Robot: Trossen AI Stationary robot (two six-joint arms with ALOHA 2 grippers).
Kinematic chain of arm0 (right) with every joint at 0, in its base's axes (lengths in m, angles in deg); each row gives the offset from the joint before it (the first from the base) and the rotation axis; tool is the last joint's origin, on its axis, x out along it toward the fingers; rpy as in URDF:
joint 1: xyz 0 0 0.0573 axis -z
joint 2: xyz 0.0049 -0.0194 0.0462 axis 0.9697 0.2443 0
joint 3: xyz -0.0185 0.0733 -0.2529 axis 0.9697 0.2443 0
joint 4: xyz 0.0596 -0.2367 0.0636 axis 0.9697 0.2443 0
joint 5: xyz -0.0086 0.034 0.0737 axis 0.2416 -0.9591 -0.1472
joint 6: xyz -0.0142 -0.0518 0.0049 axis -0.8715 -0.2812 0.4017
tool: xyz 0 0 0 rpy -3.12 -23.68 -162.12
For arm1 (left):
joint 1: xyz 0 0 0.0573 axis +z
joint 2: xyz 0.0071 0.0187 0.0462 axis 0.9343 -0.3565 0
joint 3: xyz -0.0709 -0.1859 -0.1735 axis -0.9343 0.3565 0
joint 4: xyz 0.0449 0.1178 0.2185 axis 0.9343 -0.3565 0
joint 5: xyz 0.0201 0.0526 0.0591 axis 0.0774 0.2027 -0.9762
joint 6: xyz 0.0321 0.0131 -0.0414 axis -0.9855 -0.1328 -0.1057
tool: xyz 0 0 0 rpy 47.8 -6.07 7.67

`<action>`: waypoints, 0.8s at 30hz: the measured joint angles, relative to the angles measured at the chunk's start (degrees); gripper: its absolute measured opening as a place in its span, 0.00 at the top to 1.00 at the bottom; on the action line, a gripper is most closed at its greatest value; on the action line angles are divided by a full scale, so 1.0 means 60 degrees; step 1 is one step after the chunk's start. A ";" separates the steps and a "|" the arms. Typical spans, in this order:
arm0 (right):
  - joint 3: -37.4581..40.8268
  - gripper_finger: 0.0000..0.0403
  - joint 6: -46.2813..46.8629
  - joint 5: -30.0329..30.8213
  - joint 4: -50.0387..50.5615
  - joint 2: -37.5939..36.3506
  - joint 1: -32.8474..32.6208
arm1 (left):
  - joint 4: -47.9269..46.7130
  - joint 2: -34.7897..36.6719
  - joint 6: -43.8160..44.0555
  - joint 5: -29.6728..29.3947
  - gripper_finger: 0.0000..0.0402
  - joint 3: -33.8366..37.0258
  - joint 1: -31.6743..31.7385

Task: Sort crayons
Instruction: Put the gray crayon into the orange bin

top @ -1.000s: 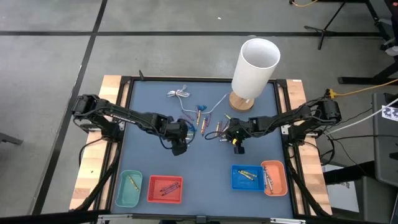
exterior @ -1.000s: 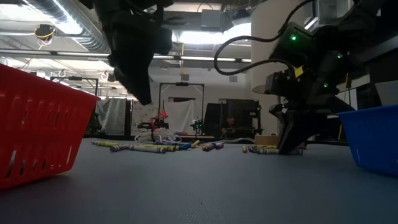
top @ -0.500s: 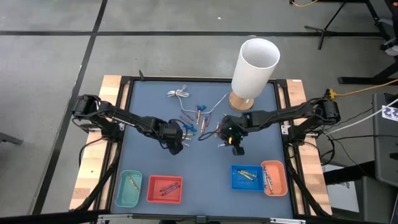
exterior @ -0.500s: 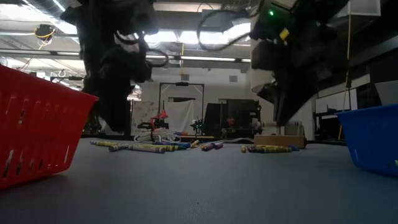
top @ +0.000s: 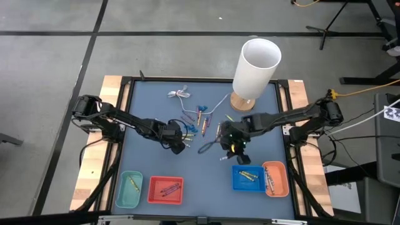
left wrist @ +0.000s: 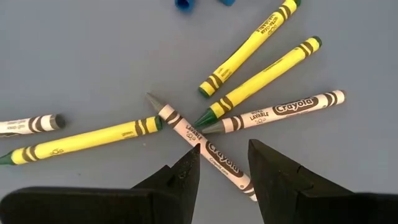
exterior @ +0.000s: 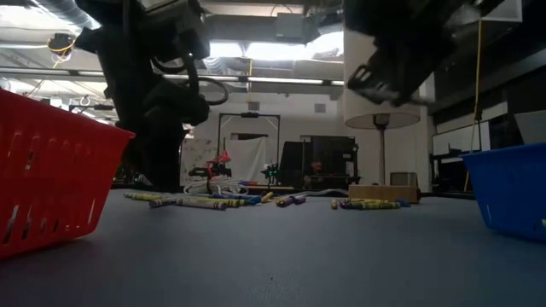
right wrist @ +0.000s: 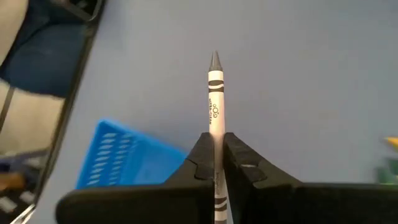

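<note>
Right fingers (right wrist: 217, 163) pinching a grey crayon (right wrist: 215, 99); left fingers (left wrist: 224, 167) slightly parted astride another grey crayon (left wrist: 202, 145).

Free room: bare blue mat (top: 206, 172) lay open between the crayon scatter (top: 200, 122) and the front row of baskets. Obstacles: white lamp (top: 253, 72) at the table's back; white cable (top: 180, 95) behind the scatter; teal basket (top: 129, 190), red basket (top: 165, 190), blue basket (top: 248, 177) and orange basket (top: 275, 178) along the front edge.
</note>
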 joint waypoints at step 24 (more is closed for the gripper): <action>-0.0132 0.96 0.5124 0.0388 0.2143 -0.0011 -0.4491 | 0.0086 0.0000 -0.0036 0.0004 0.70 0.0056 0.0000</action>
